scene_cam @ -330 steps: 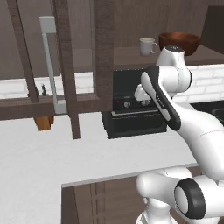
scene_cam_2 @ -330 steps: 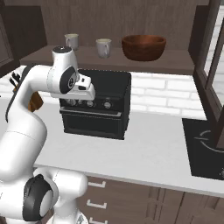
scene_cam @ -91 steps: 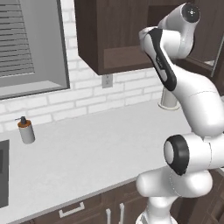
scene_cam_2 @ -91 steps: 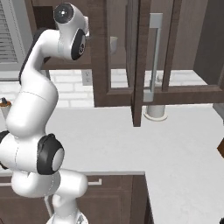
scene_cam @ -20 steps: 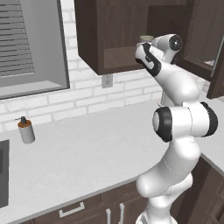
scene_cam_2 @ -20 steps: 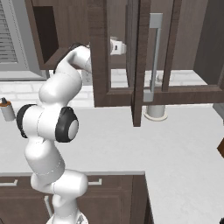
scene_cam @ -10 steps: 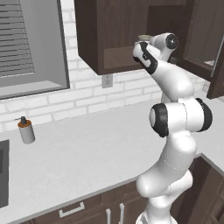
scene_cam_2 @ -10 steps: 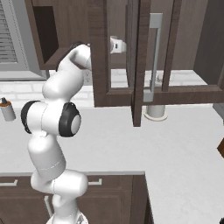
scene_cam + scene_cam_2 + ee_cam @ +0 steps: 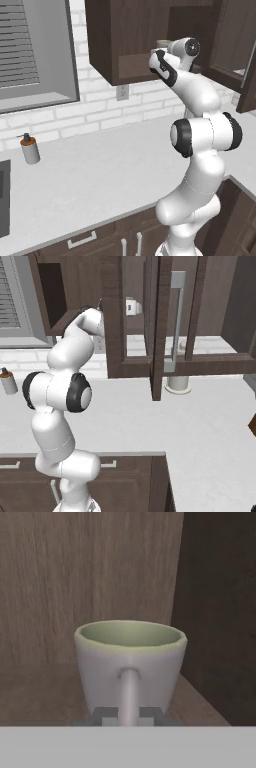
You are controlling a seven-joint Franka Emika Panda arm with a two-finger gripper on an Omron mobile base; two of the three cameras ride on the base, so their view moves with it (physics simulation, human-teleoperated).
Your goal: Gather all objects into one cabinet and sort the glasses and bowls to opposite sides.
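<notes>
The cabinet surrounds the end effector, whose arm reaches up onto its shelf. Directly ahead of the end effector, upright on that shelf near the cabinet's inner corner, stands a cream cup, its handle pointing straight back. The end effector is nearly closed, pinching that handle, so lifting out looks next.

Matt cream cup, grained wooden cabinet
</notes>
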